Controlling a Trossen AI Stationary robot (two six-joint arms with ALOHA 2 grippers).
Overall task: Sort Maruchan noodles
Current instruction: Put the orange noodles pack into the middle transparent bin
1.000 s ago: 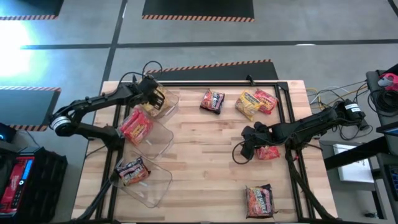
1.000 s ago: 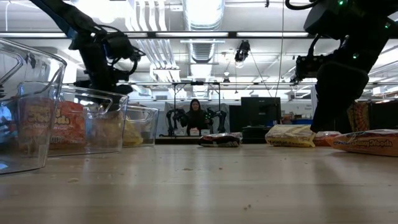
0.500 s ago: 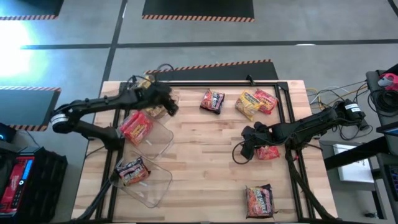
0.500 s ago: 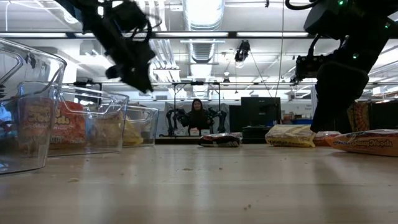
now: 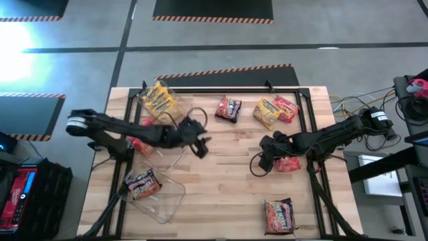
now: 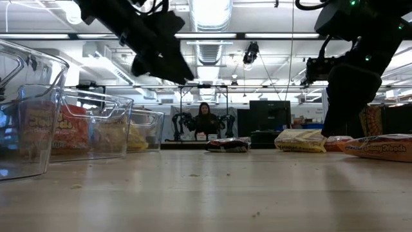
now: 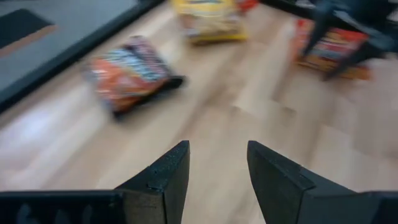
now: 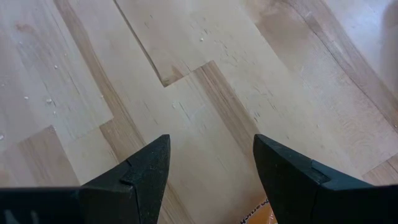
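Midway across the pale wooden butcher-block table (image 5: 221,181), the left gripper (image 5: 198,142) hangs above the boards with its two dark fingers parted and nothing between them. Ahead of it, toward the table's far edge, lies a dark crinkly plastic noodle packet printed in orange (image 5: 228,108), flat and slightly askew, its long axis running roughly diagonal to the planks; which end faces the gripper cannot be told. Beside it rests a yellow crinkly packet (image 5: 266,111) touching a red one (image 5: 286,108). The left arm looks the nearer of the two. The right gripper (image 5: 263,163) waits low with fingers wide and empty, just beside a red-orange packet (image 5: 289,163).
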